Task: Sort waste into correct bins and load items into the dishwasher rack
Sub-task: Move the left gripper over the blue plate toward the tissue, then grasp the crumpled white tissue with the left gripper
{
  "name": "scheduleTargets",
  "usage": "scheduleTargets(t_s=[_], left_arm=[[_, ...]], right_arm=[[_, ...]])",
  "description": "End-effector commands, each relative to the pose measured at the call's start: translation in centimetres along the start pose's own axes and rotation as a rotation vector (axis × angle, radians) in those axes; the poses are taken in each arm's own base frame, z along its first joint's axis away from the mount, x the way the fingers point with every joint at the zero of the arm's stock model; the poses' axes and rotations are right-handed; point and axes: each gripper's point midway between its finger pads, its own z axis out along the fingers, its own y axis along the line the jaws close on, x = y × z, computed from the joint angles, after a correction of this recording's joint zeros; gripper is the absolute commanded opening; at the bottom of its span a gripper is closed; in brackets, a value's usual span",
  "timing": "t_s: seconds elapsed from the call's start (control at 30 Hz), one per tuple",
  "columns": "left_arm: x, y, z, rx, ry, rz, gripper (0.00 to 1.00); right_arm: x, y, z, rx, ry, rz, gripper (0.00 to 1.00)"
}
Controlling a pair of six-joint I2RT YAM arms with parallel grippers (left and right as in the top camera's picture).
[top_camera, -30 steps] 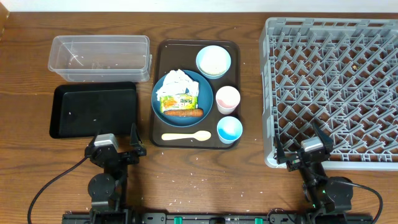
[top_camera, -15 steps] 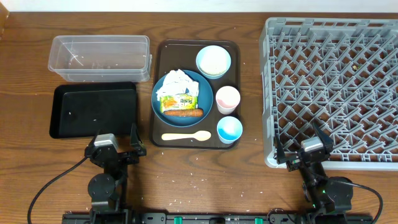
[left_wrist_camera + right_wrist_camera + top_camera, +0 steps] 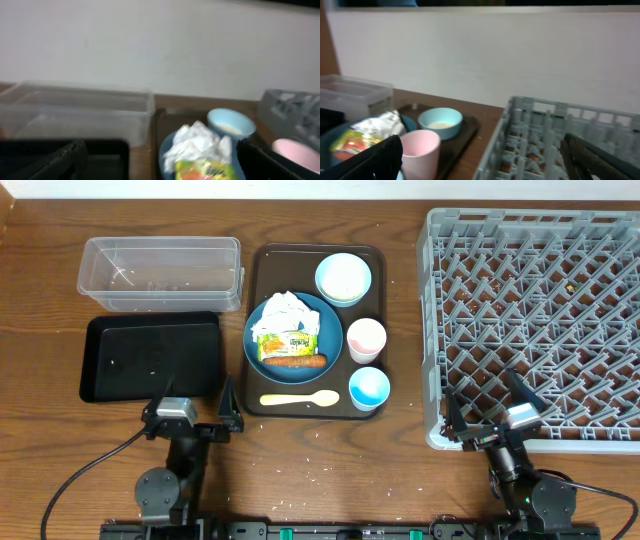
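Both stand spread and empty at the frame's bottom edge: left tool (image 3: 190, 402) below the shallow black rectangular tray (image 3: 150, 360), right tool (image 3: 487, 410) at the lower-left corner of the grey plastic lattice rack (image 3: 540, 300). The crumpled white paper napkin (image 3: 285, 307), yellow-green packet (image 3: 288, 342) and orange sausage piece (image 3: 295, 363) lie on the dark blue round plate (image 3: 330, 330) — centre frame.

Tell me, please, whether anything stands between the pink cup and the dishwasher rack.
Nothing visible does: between the pink cup and the dishwasher rack lie only the brown tray's low rim and bare table. The rack's own side wall would have to be cleared.
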Motion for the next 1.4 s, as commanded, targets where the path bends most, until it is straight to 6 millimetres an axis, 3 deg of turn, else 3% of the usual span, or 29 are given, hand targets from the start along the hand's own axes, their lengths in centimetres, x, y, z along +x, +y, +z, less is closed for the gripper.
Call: scheduleTargets(t_s=[0.0, 0.13, 0.27, 0.43, 0.57, 0.73, 0.8, 0.97, 1.13, 1.37], left_arm=[[-5.0, -2.1, -0.9, 0.079, -0.077, 0.011, 0.97], [-8.6, -3.4, -1.1, 0.12, -0.066, 0.012, 0.97], [-11.1, -4.4, 0.4, 0.157, 0.023, -0.005, 0.97], [-12.5, -4.7, 5.0, 0.175, 0.238, -0.058, 0.97], [-11.7, -4.9, 9.4, 0.171, 0.452, -0.109, 0.97], [-7.5, -5.5, 14.1, 0.086, 0.819, -0.103, 0.98], [-5.1, -6.7, 15.6, 0.083, 0.958, -0.054, 0.97], [0.6, -9.2, 19.4, 0.135, 1.091, -0.01, 0.97], [6.7, -9.8, 20.4, 0.142, 1.219, -0.006, 0.97], [12.1, -9.6, 19.4, 0.182, 1.366, 0.069, 0.96]], right_arm=[[-2.7, 1.0, -0.3, -0.055, -0.044, 0.046, 0.99], [-4.9, 1.2, -0.6, -0.058, -0.022, 0.05, 0.99], [-6.8, 1.2, -0.5, -0.056, 0.04, 0.01, 0.99], [-8.1, 0.9, 0.8, -0.056, 0.195, 0.003, 0.99], [-7.7, 0.6, 2.3, -0.063, 0.358, 0.036, 0.99], [-6.9, 1.2, 4.2, -0.144, 0.521, 0.056, 0.99], [-6.6, 1.8, 4.9, -0.189, 0.549, 0.073, 0.99], [-5.0, 3.1, 5.3, -0.279, 0.609, 0.13, 0.99], [-4.1, 3.4, 4.8, -0.292, 0.656, 0.156, 0.99], [-3.9, 3.4, 4.6, -0.292, 0.667, 0.16, 0.99]])
